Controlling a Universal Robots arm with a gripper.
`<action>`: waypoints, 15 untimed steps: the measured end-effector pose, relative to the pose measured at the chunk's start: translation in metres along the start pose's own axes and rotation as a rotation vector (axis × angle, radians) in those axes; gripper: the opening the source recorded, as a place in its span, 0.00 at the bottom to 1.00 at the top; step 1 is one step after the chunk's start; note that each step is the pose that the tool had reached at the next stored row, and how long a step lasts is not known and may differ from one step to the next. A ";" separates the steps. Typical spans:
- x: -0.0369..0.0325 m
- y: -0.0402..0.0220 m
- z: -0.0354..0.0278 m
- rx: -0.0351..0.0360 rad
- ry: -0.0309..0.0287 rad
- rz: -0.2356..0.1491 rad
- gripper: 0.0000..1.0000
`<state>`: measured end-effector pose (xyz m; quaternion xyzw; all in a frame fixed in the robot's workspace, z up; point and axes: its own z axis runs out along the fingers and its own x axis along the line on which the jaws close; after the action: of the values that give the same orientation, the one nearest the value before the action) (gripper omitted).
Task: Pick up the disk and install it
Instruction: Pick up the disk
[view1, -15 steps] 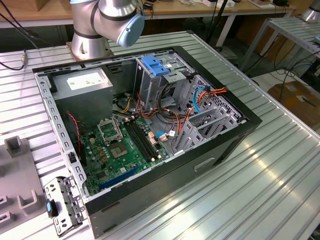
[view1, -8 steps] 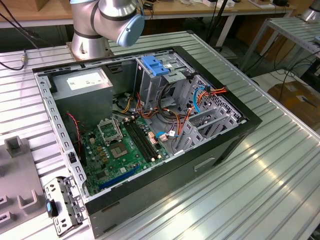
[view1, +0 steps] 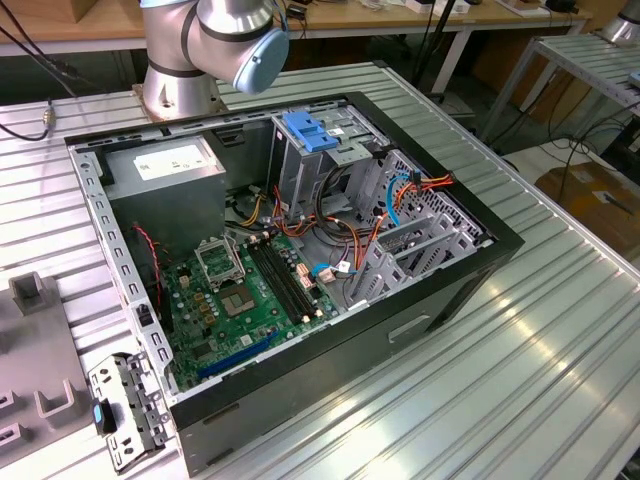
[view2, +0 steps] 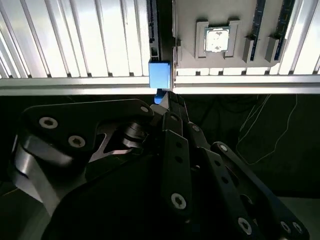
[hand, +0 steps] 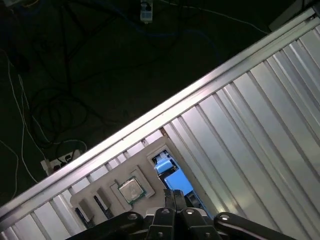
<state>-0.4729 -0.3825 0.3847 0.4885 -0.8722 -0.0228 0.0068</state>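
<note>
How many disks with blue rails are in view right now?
1. The disk sits in the gray tray, just ahead of the end effector, in both wrist views. Others may be hidden.

bright glare on table (view2: 75, 40); floor (hand: 100, 60) dim.

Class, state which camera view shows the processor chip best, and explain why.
The second wrist view: the processor chip faces the camera squarely. The first wrist view shows the chip at a slant.

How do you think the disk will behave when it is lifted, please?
The disk looks flat and hard-edged, so probably stiff. Its blue plastic end looks smooth, so it may slip in the gripper. Seemingly standing on edge, it could tip.
</note>
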 end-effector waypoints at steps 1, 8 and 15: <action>0.0000 0.0000 -0.0001 -0.0004 0.0016 -0.031 0.11; 0.0000 0.0000 -0.0001 -0.0018 0.0082 -0.171 0.11; -0.0001 0.0000 0.0000 -0.0038 0.0171 -0.363 0.11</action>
<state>-0.4729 -0.3824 0.3846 0.6383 -0.7694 -0.0211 0.0110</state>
